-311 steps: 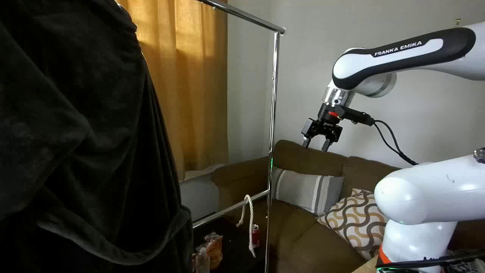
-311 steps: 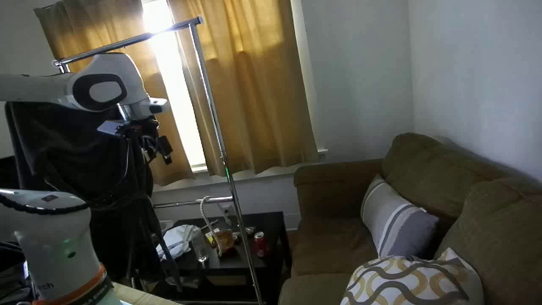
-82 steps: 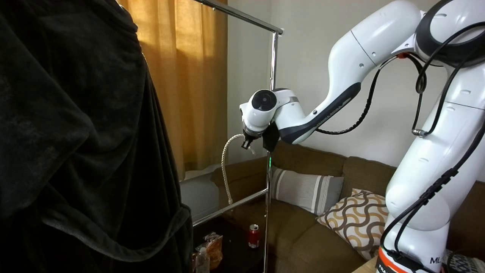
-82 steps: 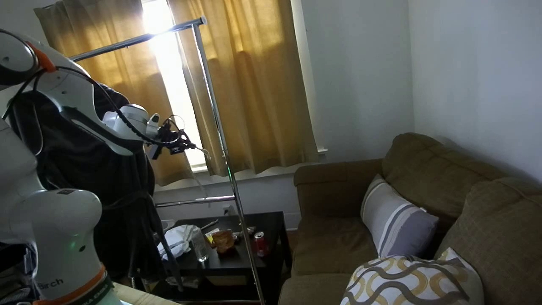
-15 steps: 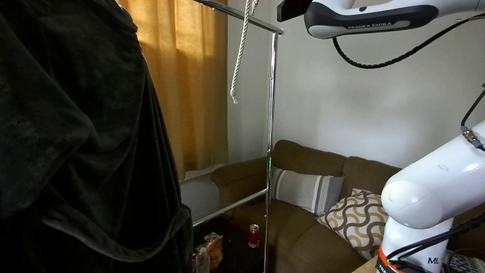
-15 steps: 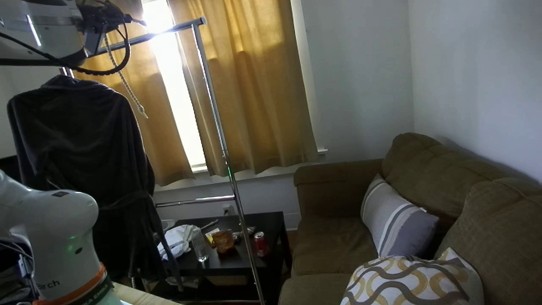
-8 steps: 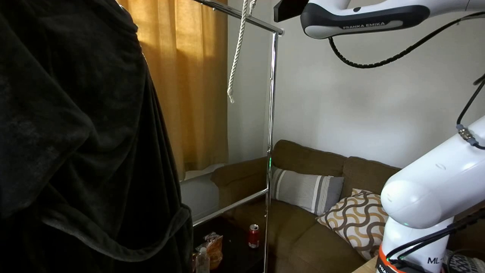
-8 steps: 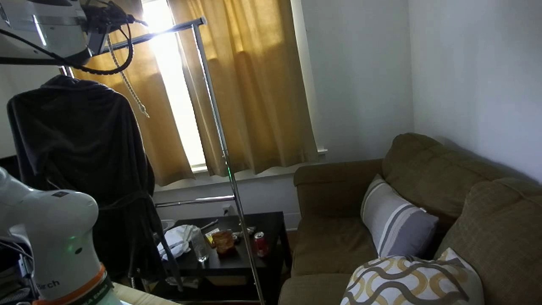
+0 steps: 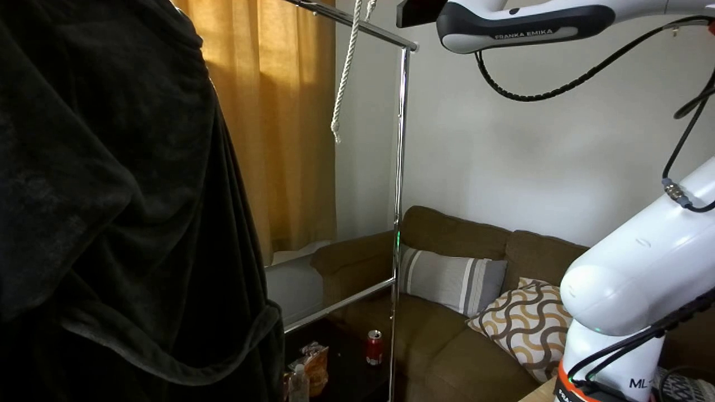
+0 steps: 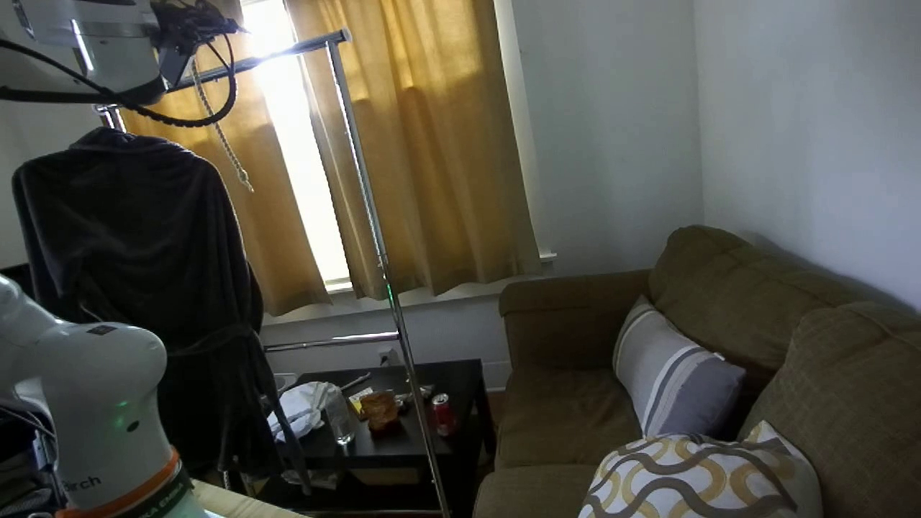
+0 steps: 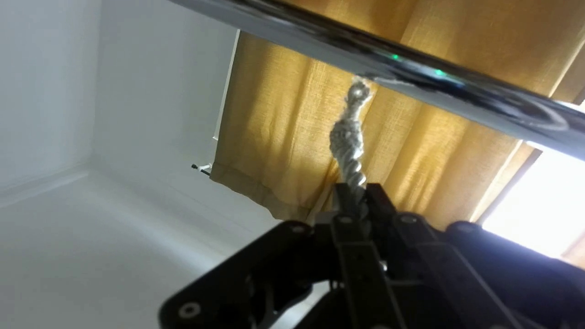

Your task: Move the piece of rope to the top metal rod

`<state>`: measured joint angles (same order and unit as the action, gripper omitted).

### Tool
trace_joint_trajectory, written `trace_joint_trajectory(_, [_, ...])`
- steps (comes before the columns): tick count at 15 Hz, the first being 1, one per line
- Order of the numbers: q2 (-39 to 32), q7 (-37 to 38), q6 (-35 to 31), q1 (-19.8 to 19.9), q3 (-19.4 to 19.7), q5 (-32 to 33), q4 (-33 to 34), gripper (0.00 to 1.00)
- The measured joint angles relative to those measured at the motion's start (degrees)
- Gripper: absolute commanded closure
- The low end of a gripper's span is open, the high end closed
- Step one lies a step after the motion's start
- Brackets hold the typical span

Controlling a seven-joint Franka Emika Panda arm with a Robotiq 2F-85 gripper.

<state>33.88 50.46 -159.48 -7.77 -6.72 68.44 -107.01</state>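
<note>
The piece of rope (image 11: 346,141), white and twisted, is pinched between the fingertips of my gripper (image 11: 360,192), which is shut on it. In the wrist view its short knotted end points up to the edge of the top metal rod (image 11: 457,77); whether they touch I cannot tell. The long end of the rope (image 9: 345,78) dangles freely and crosses in front of the top metal rod (image 9: 385,34) in an exterior view, where the gripper is out of frame above. Another exterior view has my dark gripper (image 10: 234,27) around rod height, the rope (image 10: 232,152) hanging below it.
A dark robe (image 10: 137,237) hangs on the rack beside the arm. The rack's post (image 9: 401,167) and lower bar (image 9: 341,304) stand under the top rod. Behind are yellow curtains (image 10: 424,144), a low black table (image 10: 460,378) with a red can (image 10: 442,414), and a brown sofa (image 10: 575,345).
Earlier the rope hung over the lower bar; then my gripper took it and lifted it to top-rod height. Over the last second arm and rope have shifted slightly, the rope's tail rising slightly.
</note>
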Motion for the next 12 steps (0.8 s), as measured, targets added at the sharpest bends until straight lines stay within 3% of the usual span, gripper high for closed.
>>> trace_joint_trajectory(5, [-6.4,2.1,1.0,-0.2,0.1,-4.1,7.0,0.97])
trace_joint_trajectory(12, [-15.6,-3.1,5.3,1.5,-2.0,-18.1,17.1,0.97])
